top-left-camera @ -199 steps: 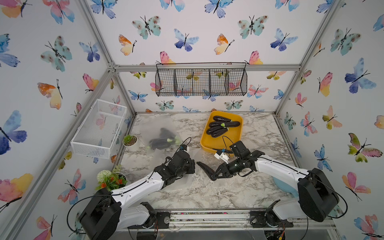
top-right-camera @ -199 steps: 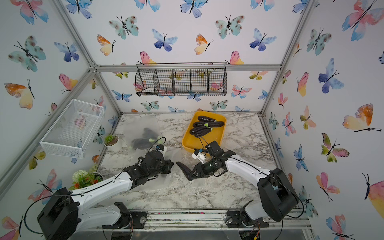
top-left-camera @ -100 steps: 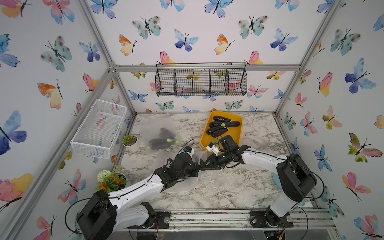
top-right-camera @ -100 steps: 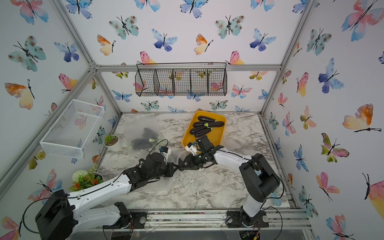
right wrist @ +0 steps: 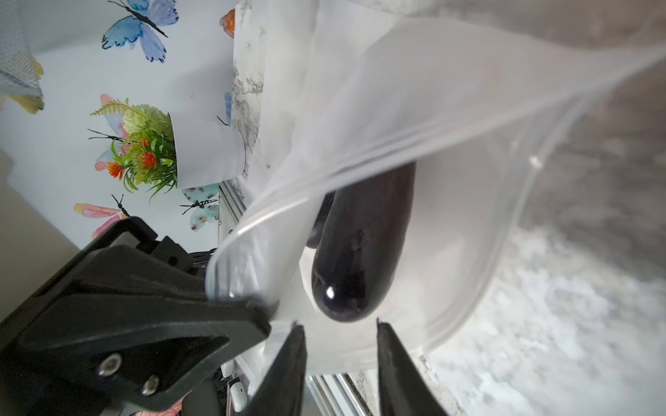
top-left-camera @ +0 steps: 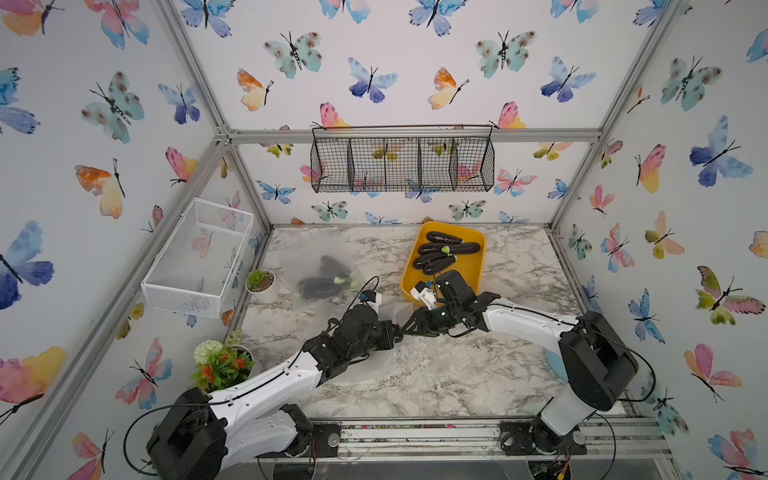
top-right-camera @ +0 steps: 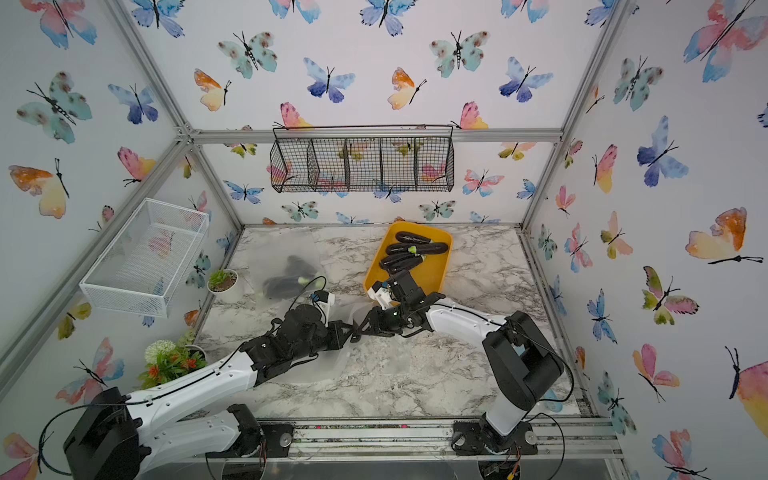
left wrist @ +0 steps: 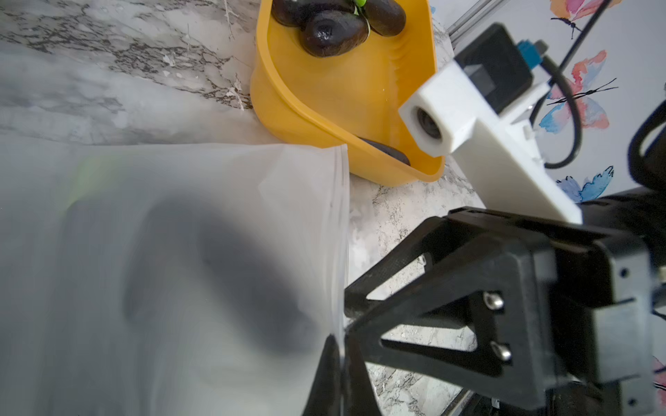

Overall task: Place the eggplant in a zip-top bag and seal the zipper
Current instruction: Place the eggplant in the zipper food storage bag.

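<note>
Frosted plastic of the bag is pinched at its rim by the clenched left gripper, in the middle of the worktop, with the eggplant lying inside the gaping mouth. Beside it the right gripper stands part open astride the rim, clamping nothing. To seal well, I judge it should close squarely on both zipper strips, then slide along them while the left holds the bag taut.
</note>
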